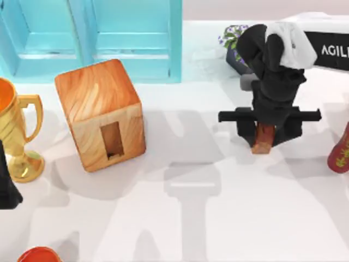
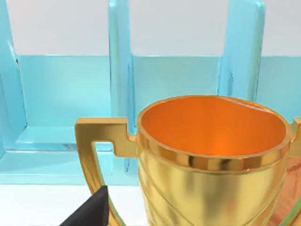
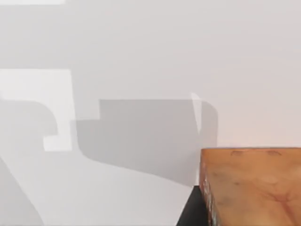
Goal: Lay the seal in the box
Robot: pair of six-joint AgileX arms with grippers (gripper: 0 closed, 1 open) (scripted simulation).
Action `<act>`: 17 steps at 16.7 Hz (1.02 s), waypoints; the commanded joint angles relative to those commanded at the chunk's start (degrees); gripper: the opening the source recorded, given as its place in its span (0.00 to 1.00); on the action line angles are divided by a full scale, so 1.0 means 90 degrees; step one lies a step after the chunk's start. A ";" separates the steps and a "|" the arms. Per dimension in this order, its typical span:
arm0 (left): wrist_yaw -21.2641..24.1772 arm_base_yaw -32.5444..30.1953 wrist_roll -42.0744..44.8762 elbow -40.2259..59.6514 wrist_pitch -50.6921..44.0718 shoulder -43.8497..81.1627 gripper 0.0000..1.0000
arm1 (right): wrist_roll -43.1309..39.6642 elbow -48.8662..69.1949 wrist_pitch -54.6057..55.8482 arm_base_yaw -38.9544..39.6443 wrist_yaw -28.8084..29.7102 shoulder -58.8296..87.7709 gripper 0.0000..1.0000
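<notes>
Top view: the right gripper [image 1: 265, 135] hangs right of centre, its jaws closed on the seal [image 1: 263, 141], well apart from the box [image 1: 101, 113]; the left arm sits at the left edge, its jaws' state unclear. Left wrist view: a gold trophy [image 2: 207, 160]. Right wrist view: the seal [image 3: 254, 188] above the table [image 3: 141, 56].

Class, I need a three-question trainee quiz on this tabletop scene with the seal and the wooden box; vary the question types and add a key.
1. True or false: the seal already lies inside the box.
2. Which gripper holds the seal? A) left gripper B) right gripper
3. Fill in: the box's narrow hole faces the ____ edge of the top view.

Key
1. False: the seal is between the right gripper's fingers, well to the right of the box.
2. B; the left gripper is parked at the table's left edge beside the gold trophy.
3. Bottom.
</notes>
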 joint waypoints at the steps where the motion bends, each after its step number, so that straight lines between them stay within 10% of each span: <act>1: 0.0000 0.0000 0.0000 0.0000 0.0000 0.0000 1.00 | -0.0002 0.0018 -0.0019 0.0003 0.0000 -0.0002 0.00; 17: 0.0000 0.0000 0.0000 0.0000 0.0000 0.0000 1.00 | -0.0021 0.1794 -0.2267 -0.0012 -0.0006 -0.0445 0.00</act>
